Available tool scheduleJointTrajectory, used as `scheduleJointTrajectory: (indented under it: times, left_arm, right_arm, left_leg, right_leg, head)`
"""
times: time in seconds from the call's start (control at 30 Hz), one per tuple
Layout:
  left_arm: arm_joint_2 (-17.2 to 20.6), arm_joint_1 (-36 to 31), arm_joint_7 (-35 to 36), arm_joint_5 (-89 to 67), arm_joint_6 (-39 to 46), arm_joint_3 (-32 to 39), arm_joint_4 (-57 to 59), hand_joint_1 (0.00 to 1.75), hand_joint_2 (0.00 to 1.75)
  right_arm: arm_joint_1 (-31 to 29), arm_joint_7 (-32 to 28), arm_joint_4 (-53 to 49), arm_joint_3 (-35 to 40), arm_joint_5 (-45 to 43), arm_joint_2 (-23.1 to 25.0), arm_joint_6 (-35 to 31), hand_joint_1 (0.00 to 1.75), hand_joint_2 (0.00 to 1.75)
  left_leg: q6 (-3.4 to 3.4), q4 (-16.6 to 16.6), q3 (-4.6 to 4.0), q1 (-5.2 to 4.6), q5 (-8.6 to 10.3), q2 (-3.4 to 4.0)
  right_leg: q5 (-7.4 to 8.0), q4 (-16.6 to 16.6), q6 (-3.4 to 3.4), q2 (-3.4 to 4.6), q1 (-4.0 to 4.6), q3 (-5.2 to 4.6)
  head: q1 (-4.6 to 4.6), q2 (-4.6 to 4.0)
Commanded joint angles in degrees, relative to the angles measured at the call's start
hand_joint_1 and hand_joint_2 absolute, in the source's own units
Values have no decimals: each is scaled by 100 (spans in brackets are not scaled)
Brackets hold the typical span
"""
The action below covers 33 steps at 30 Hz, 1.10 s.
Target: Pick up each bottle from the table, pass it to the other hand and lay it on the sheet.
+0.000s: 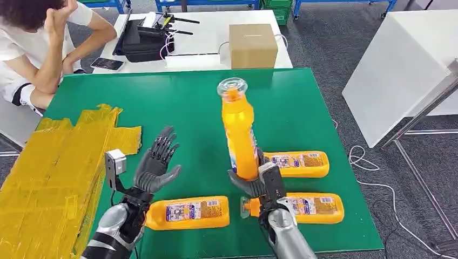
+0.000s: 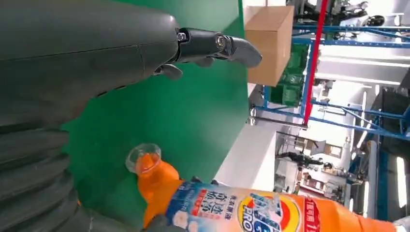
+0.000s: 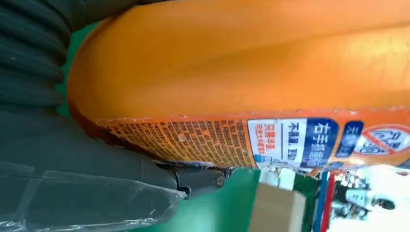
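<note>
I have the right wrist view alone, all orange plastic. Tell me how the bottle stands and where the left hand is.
Observer: The held bottle stands nearly upright, clear cap up, gripped at its base by the right hand.
Operator: Give me the left hand.
Observer: The left hand is raised beside the bottle, fingers spread, holding nothing and not touching it.
Operator: Report what is left on the table.
Observer: Three more bottles lie on the green table: one under the left arm, two by the right arm.
Operator: Say where the sheet is.
Observer: The yellow sheet lies at the table's left edge, with no bottle on it.
</note>
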Motion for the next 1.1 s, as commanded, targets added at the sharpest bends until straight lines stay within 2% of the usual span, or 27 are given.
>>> scheduleJointTrajectory:
  times: [0.03,0.6,0.73,0.83,1.0,1.03,1.1]
  left_arm:
    - [187,-308,30,-1,-9,-258,324,0,175]
    - [192,-321,31,-1,-9,-281,313,0,175]
    - [176,-409,34,24,14,-373,158,0,175]
    - [153,-396,17,41,47,-392,63,0,175]
    - [119,-379,-27,49,57,-421,-21,0,175]
    - [144,-369,-354,-65,-403,-716,-256,0,175]
    - [38,-300,-230,-218,-294,-908,-515,0,175]
  right_arm:
    - [-174,2,39,233,-14,-117,-19,175,175]
    - [-199,-14,41,319,50,-147,-23,175,175]
    - [-353,56,-39,913,780,-157,-543,175,175]
    - [-512,236,-147,1419,1638,-220,-1273,175,175]
    - [-665,426,-177,1802,2243,-251,-1643,175,175]
    - [-942,703,111,1853,2474,-212,-1860,175,175]
    - [-1209,722,323,1804,2487,-162,-1862,171,175]
  left_leg:
    - [-4,0,2,6,-1,-6]
    - [-6,-1,5,8,-2,-7]
    - [-3,3,-6,4,-1,-2]
    - [-4,6,-7,3,-2,3]
    - [-4,3,-3,4,-2,-1]
    - [-4,5,-4,6,-3,-1]
    - [-4,10,-7,8,-4,-2]
  right_leg:
    - [1,-6,3,-7,6,7]
    - [1,-8,2,-8,8,10]
    - [2,-1,2,-2,4,-4]
    - [1,3,2,2,3,-7]
    - [1,-1,2,-2,4,-2]
    - [1,-1,3,-3,7,-2]
    - [1,0,4,-3,9,-3]
  head:
    - [0,0]
    - [0,0]
    - [0,0]
    - [0,0]
    - [0,0]
    - [2,0]
    - [0,0]
